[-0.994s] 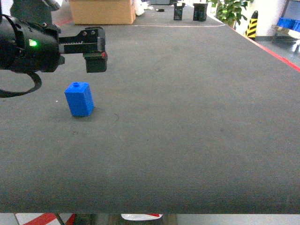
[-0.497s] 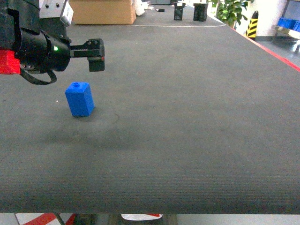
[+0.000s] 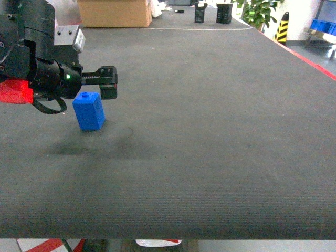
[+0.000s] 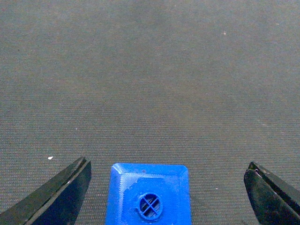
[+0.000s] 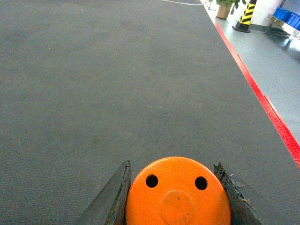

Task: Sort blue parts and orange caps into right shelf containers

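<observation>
One of the blue parts [image 3: 88, 111] stands upright on the dark mat at the left, stud on top. My left gripper [image 3: 107, 84] hangs just above it and is open. In the left wrist view the blue part [image 4: 150, 194] lies between the wide-apart fingers [image 4: 56, 197], touching neither, and my left gripper [image 4: 167, 165] holds nothing. My right gripper [image 5: 172, 165] is shut on one of the orange caps [image 5: 178, 192], whose flat top with two holes faces the camera. The right gripper is out of the head view.
A red stripe [image 5: 262, 101] marks the mat's right edge, with floor beyond. At the far right a bit of blue containers on a metal rack [image 3: 321, 25] shows. A cardboard box [image 3: 114, 12] and black items [image 3: 223, 12] stand at the far end.
My left gripper has come down and moved forward toward the blue part, from well above it to just over its top. The blue part has not moved.
</observation>
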You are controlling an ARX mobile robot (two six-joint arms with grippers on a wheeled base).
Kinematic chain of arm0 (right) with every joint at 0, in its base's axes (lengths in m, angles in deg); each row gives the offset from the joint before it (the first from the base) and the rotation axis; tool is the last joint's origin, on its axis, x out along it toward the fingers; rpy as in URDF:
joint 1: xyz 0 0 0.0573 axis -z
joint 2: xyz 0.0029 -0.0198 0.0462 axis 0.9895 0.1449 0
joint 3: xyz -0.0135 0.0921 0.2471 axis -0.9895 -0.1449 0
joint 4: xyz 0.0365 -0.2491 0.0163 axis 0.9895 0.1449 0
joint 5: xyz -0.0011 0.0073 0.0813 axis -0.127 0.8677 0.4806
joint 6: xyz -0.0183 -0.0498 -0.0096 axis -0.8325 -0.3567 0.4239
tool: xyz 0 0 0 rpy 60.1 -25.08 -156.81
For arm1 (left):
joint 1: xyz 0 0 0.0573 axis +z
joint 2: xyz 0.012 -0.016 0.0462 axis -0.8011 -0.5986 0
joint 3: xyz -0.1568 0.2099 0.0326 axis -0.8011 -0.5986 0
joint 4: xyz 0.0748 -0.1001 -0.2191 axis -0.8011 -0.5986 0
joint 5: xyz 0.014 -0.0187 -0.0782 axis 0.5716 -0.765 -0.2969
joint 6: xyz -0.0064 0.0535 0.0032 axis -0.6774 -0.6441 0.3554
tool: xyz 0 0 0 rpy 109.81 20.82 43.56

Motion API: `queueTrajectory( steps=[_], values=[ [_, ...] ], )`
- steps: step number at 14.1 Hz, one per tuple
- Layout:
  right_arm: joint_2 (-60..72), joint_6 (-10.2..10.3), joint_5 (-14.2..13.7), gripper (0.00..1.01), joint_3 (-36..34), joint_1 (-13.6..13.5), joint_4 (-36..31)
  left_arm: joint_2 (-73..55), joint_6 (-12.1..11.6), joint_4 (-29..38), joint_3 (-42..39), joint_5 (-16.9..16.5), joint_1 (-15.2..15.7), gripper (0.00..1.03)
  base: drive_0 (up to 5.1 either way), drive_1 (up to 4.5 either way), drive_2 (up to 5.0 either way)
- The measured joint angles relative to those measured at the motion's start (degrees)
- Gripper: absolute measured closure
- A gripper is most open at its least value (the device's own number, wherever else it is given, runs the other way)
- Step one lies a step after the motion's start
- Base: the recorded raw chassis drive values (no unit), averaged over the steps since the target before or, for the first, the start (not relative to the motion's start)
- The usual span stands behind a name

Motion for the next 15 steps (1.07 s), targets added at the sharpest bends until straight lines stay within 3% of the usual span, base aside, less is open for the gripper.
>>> queueTrajectory(
  steps=[5, 6, 10, 12, 15],
  values=[
    [0.0, 0.0, 0.0, 0.57, 0.0, 0.0, 0.0, -2.4, 0.9, -0.3, -0.5, 1.0, -0.1, 0.05, 0.0, 0.00, 0.0],
    [0.0, 0.0, 0.0, 0.57, 0.0, 0.0, 0.0, -3.0, 0.9, 0.0, -0.9, 0.9, -0.3, 0.22, 0.0, 0.00, 0.0],
    [0.0, 0.0, 0.0, 0.57, 0.0, 0.0, 0.0, -3.6, 0.9, 1.9, -2.3, 1.2, 0.0, 0.54, 0.0, 0.00, 0.0],
    [0.0, 0.0, 0.0, 0.57, 0.0, 0.0, 0.0, -2.1, 0.4, 4.2, -5.2, 1.1, 0.1, 0.58, 0.0, 0.00, 0.0],
    [0.0, 0.0, 0.0, 0.57, 0.0, 0.0, 0.0, 9.1, -3.8, 11.5, -17.3, -1.8, 0.6, 0.58, 0.0, 0.00, 0.0]
  ],
)
